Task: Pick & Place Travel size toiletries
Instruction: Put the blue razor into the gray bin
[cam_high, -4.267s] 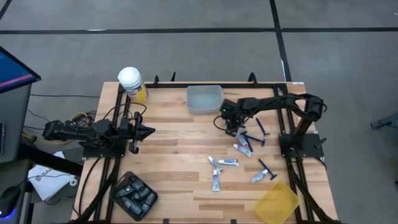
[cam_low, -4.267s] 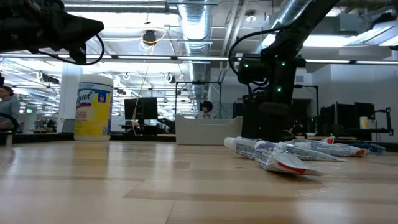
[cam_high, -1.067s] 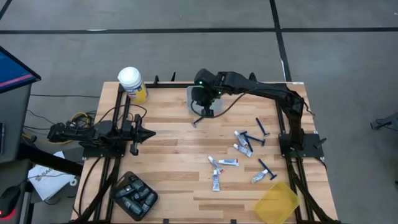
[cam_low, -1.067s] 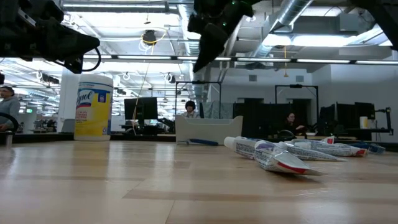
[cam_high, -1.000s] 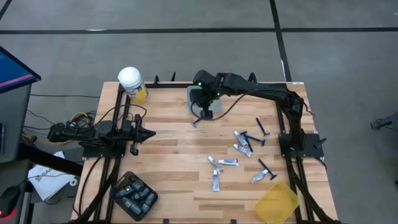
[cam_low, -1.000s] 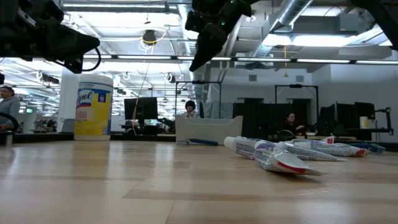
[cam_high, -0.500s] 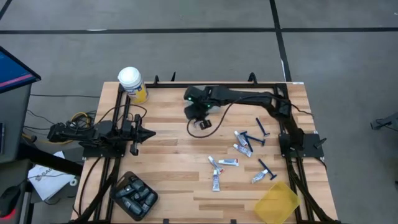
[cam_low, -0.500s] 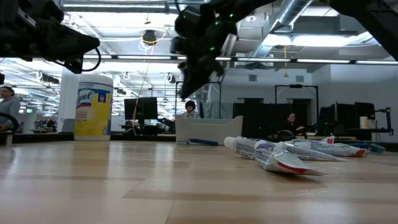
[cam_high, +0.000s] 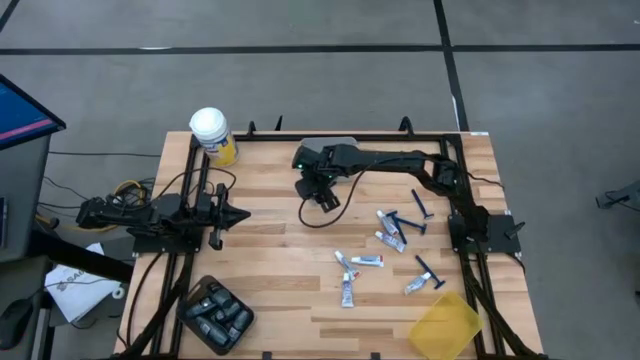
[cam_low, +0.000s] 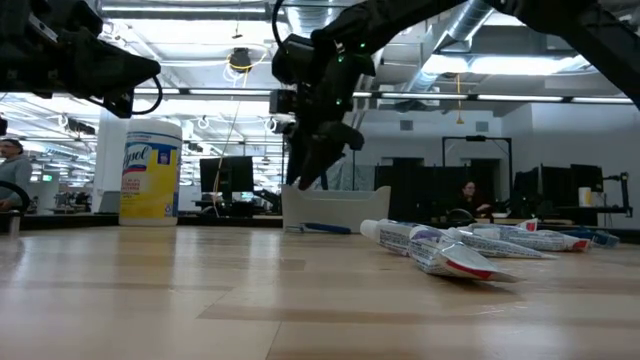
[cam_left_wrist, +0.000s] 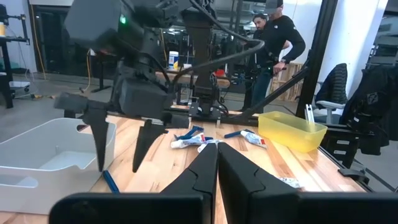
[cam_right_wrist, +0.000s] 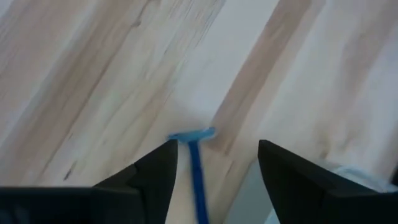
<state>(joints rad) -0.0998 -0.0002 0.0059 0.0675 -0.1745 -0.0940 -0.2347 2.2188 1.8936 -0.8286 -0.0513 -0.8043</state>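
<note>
Pale butcher-block planks make up the worktop (cam_high: 270, 270), and near its far edge a blue T-shaped disposable razor (cam_right_wrist: 195, 163) lies flat on the wood just beside the translucent white plastic bin (cam_left_wrist: 37, 155), outside it rather than in it, as far as the left wrist view shows. Directly over that razor hangs the right tool (cam_high: 325, 197), its two dark fingers spread apart with the blue handle showing between them and nothing gripped. Judging by this, the sorting is at an early stage: the bin's inside is mostly hidden under the arm from above, so I cannot tell whether anything is in it, and this razor still needs lifting over the wall. On the right half a loose group remains: white squeeze tubes with blue and red marks (cam_high: 368, 261) and three more blue razors (cam_high: 422, 204), well apart from the bin. A yellow plastic tub (cam_high: 446, 325) sits at the near right corner, a black tray of dark grey oval pieces (cam_high: 215, 315) at the near left, and a tall yellow wipes canister with a white lid (cam_high: 213, 134) at the far left corner. Parked well above the table at the left edge, the left tool (cam_high: 238, 211) is clenched and empty. Nothing blocks the razor except the bin wall close alongside it.
</note>
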